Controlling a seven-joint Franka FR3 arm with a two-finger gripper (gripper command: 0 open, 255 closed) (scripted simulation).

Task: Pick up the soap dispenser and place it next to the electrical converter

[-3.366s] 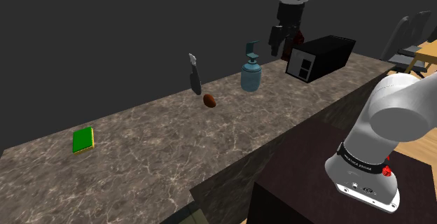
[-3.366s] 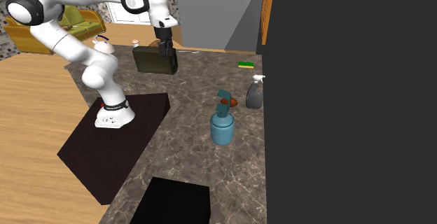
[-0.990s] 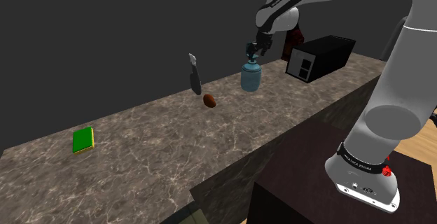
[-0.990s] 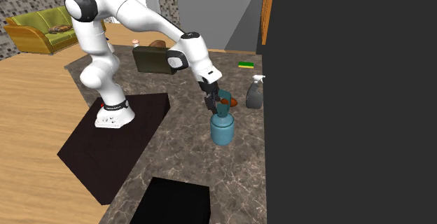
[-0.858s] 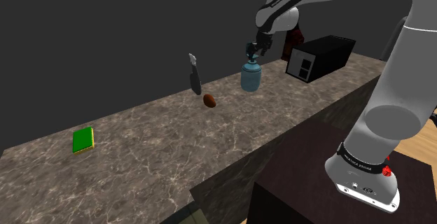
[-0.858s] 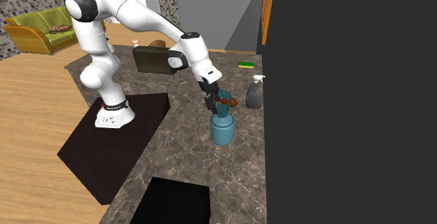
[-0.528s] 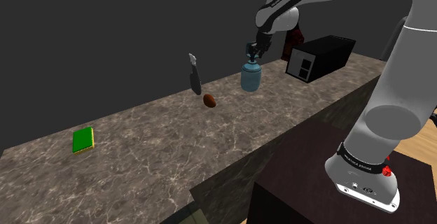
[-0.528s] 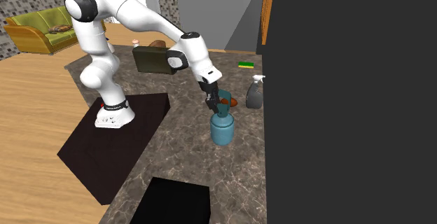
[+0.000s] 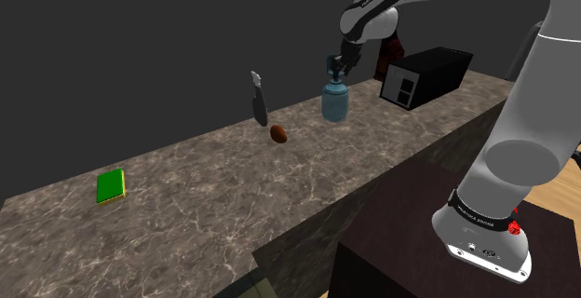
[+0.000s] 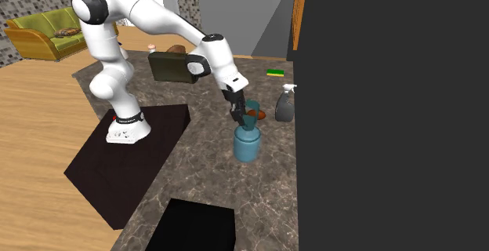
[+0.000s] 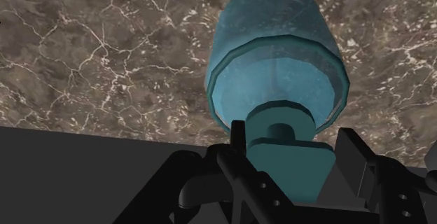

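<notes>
The dispenser (image 9: pixel 335 101) stands upright at the back of the counter (image 9: pixel 233 184). My gripper (image 11: pixel 290 145) reaches down from above, closed tight on its pump head. The converter (image 9: pixel 424 74) is near on one side, a brown lump (image 9: pixel 278 134) on the other.

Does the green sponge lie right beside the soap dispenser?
No, the green sponge lies far toward the shoulder view's left, apart from the soap dispenser.

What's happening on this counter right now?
The white arm's hand is shut on the pump head of the blue soap dispenser, which is upright over the marble counter. I can't tell whether its base has lifted off. The black electrical converter sits apart, toward the shoulder view's right, and the dispenser is not yet beside it.
</notes>
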